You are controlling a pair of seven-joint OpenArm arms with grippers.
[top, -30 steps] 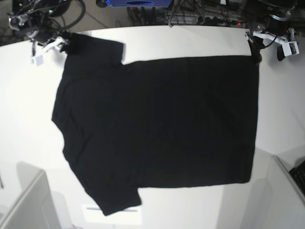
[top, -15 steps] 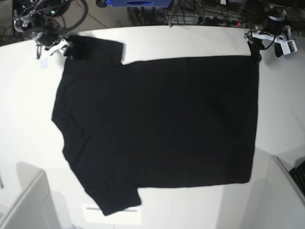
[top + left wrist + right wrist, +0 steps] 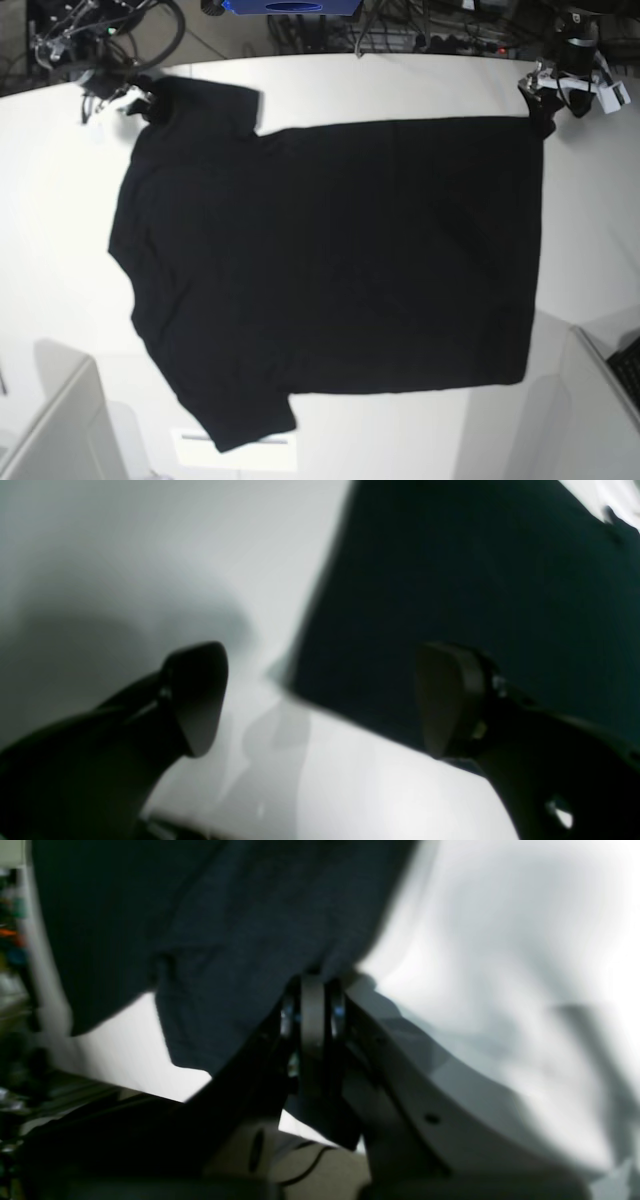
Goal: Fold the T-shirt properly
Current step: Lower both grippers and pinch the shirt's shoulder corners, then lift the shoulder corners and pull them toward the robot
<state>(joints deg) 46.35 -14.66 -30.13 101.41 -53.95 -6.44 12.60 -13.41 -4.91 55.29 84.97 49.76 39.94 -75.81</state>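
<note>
Nothing readable anywhere here, honestly. The large black short-sleeved cloth T-shirt (image 3: 330,260) shows only its plain side. No lettering or numbers can be made out on the white table (image 3: 400,85).

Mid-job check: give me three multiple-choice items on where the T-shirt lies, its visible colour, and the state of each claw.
1. Where does the T-shirt lie?
A. Spread flat on the white table
B. Bunched in a heap
C. Hanging off the edge

2. What colour does its upper side show?
A. Purple
B. Plain black
C. White

3. How are the claws?
A. Both open
B. Both shut
C. Left claw open, right claw shut on cloth

Answers: 1 A, base view shows it spread; 2 B, no print visible; 3 C, left pads apart at a corner, right pinching fabric.
</note>
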